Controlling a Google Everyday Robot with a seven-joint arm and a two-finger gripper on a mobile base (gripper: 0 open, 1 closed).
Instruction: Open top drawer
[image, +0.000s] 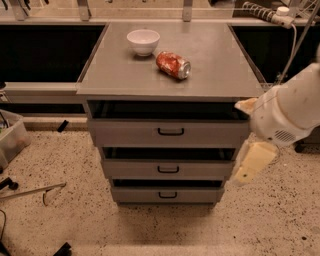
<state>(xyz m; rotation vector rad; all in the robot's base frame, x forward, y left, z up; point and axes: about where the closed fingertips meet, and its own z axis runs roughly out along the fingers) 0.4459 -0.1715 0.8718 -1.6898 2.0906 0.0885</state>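
- One step in hand, by the look of it: the approach, with no contact made yet on the top drawer (130, 134).
- Next move, as a judgement: calls for a sweep leftward along the front edge of the table (220, 75) to the handle (171, 131), a firm closure on that small loop, then a straight pull out from the front edge; calls too for care not to catch the narrower fronts below.
- One white bowl (143, 41), upright, toward the far left corner of the table.
- One red can (173, 65), lying on its side just right of the bowl and apart from it, near the middle of the table.
- Three grey drawer fronts stacked under the front edge: the top drawer widest and directly beneath that edge, then the middle drawer (130, 170) and the bottom drawer (135, 195), each narrower.
- Three black loop handles, one at the centre of each front; none touched.
- One gripper (254, 159), cream-coloured, hanging off the front right corner of the table, below the table top and beside the right end of the top drawer, well apart from the handle; fingers apart.
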